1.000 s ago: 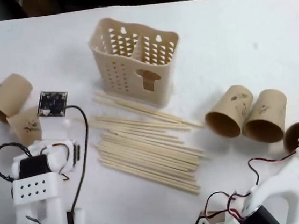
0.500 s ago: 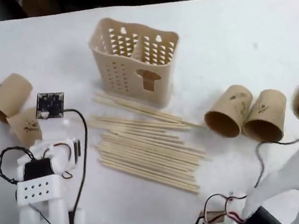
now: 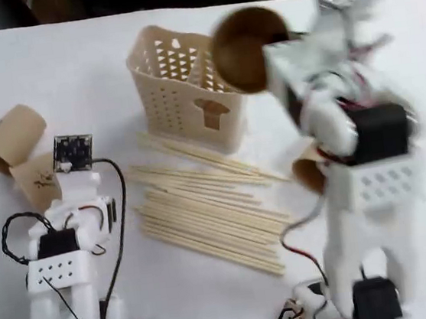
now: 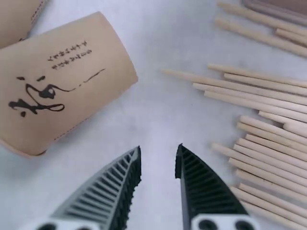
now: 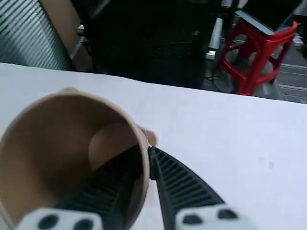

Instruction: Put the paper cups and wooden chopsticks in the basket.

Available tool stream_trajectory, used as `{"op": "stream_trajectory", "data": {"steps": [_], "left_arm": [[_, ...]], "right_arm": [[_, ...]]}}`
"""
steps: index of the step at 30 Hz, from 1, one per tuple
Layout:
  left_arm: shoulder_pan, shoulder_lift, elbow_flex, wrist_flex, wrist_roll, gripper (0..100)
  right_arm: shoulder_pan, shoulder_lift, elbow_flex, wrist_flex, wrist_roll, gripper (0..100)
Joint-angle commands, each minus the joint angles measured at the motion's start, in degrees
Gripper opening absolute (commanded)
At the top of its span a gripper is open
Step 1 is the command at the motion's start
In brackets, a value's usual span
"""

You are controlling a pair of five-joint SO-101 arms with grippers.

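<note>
Now your right gripper (image 5: 147,151) is clamped on the paper cup (image 3: 250,47), one finger inside its wall, holding it raised at the basket (image 3: 179,102) rim; the chopsticks (image 3: 212,221) lie in front of the basket.

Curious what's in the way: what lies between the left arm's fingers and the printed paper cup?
Nothing: the left wrist view shows bare table between the fingers and the paper cup.
</note>
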Motion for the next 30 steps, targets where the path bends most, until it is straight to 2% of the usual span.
{"op": "stream_trajectory", "data": {"steps": [1, 9, 16, 19, 25, 30], "left_arm": [[0.84, -1.01, 0.09, -1.41, 0.62, 13], [2.77, -1.01, 0.35, -1.41, 0.62, 13], [2.77, -1.01, 0.35, -1.41, 0.62, 13], [2.77, -1.01, 0.35, -1.41, 0.62, 13], [2.77, -1.01, 0.44, -1.41, 0.62, 13], [2.77, -0.75, 0.44, -1.41, 0.62, 13]], "right_arm": [[-1.89, 6.11, -2.2, -8.31, -6.15, 1.9], [-1.71, 17.8, -2.55, -10.42, -7.21, 1.9], [-1.63, 21.93, -2.55, -10.07, -6.86, 3.2], [-1.27, 21.85, -2.64, -8.92, -6.86, 10.8], [0.13, 20.53, -2.11, -8.75, -6.86, 32.7], [0.66, 14.81, -2.81, 1.01, -6.68, 37.2]]}}
